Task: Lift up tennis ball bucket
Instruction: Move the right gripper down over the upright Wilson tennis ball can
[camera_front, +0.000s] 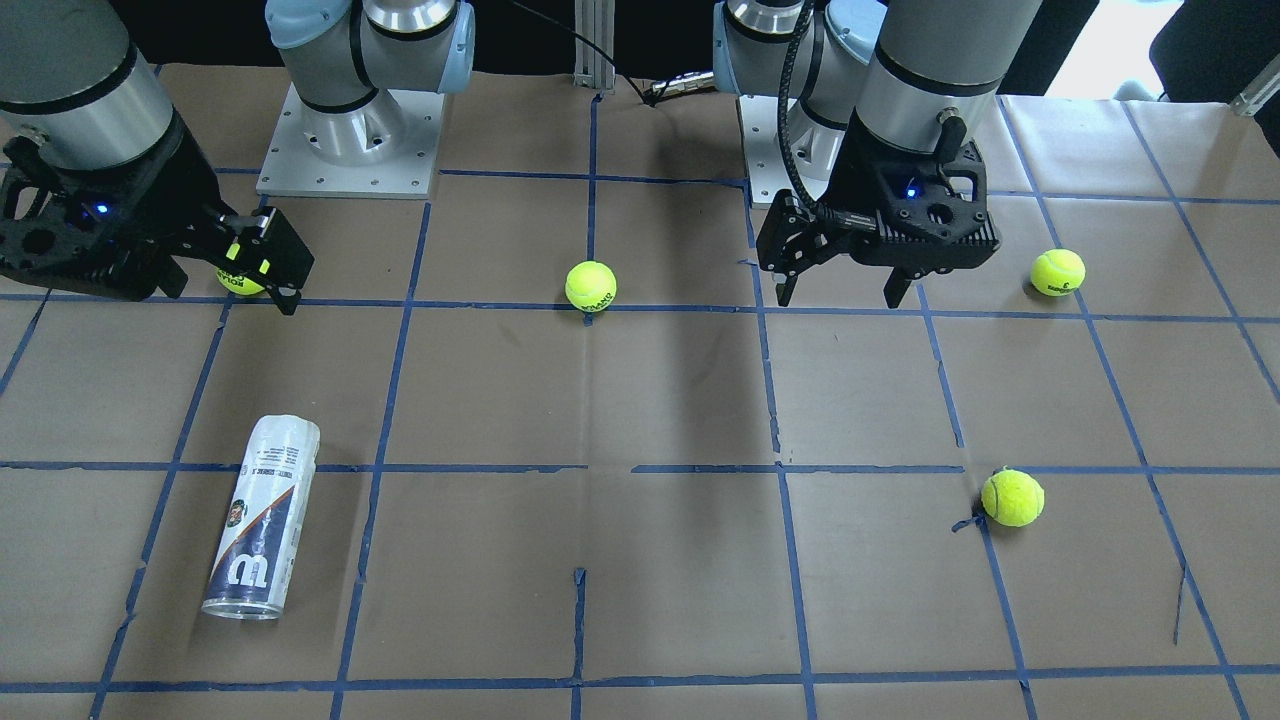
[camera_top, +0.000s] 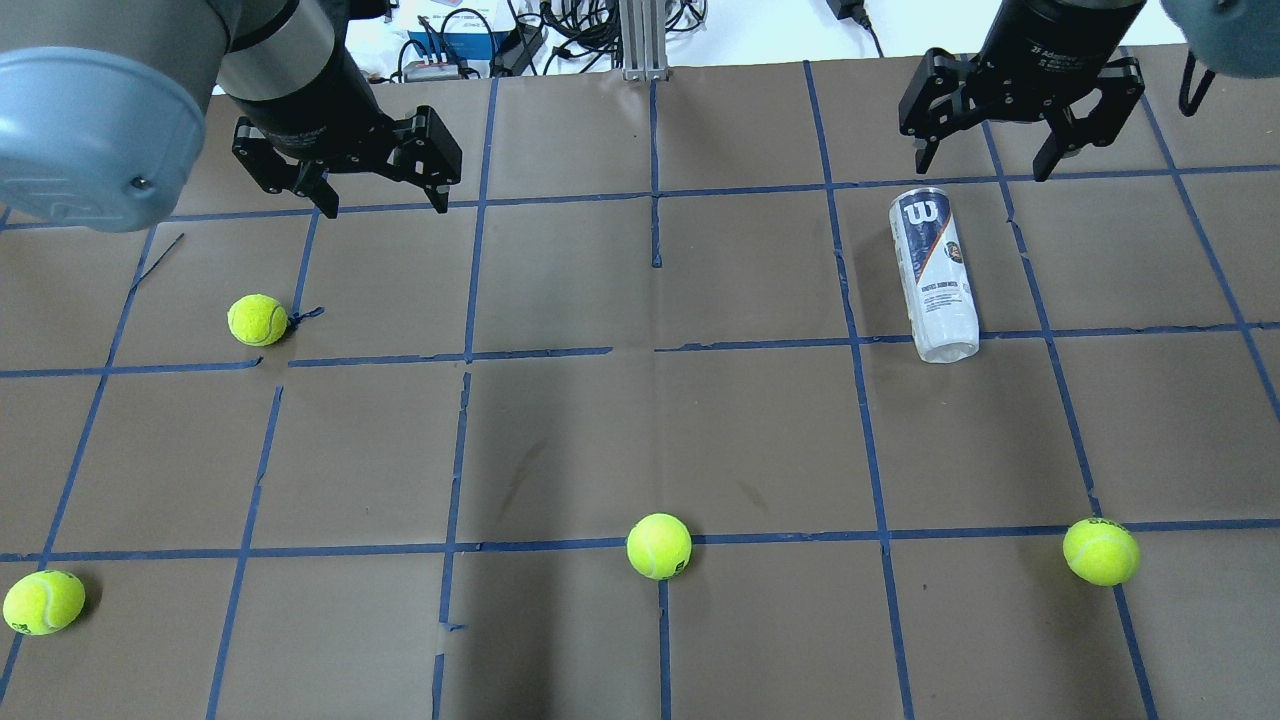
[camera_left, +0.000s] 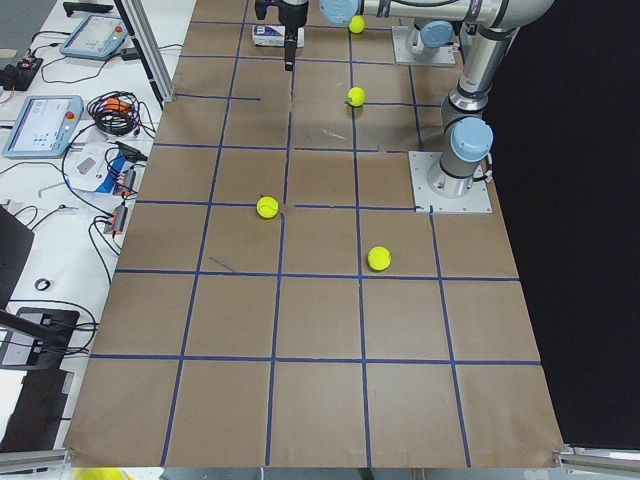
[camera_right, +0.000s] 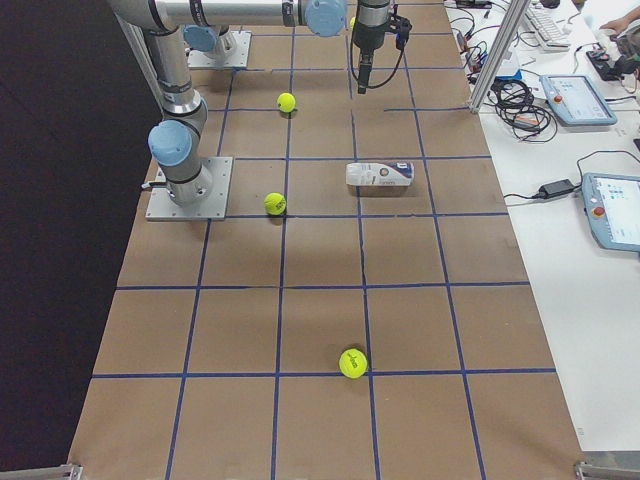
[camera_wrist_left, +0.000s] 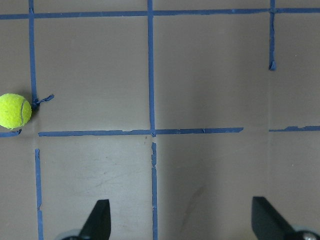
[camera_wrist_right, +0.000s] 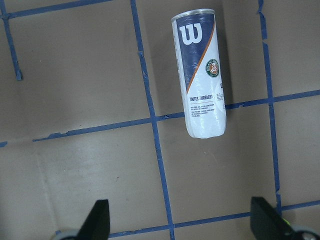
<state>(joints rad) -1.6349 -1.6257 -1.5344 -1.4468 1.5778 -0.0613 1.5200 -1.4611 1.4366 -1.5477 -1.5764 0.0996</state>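
The tennis ball bucket (camera_top: 933, 275) is a slim clear tube with a white and navy label. It lies on its side on the brown table, also seen in the front view (camera_front: 262, 517) and the right wrist view (camera_wrist_right: 202, 75). My right gripper (camera_top: 983, 165) is open and empty. It hovers above the table just past the tube's plain white end, and its fingertips (camera_wrist_right: 97, 222) show at the bottom of the right wrist view. My left gripper (camera_top: 384, 205) is open and empty, far from the tube, also in the front view (camera_front: 836, 298).
Several yellow-green tennis balls lie loose: one (camera_top: 258, 320) near my left gripper, one (camera_top: 44, 602) at the near left, one (camera_top: 659, 546) near the middle, one (camera_top: 1101, 551) at the near right. Blue tape lines grid the table (camera_top: 600, 440).
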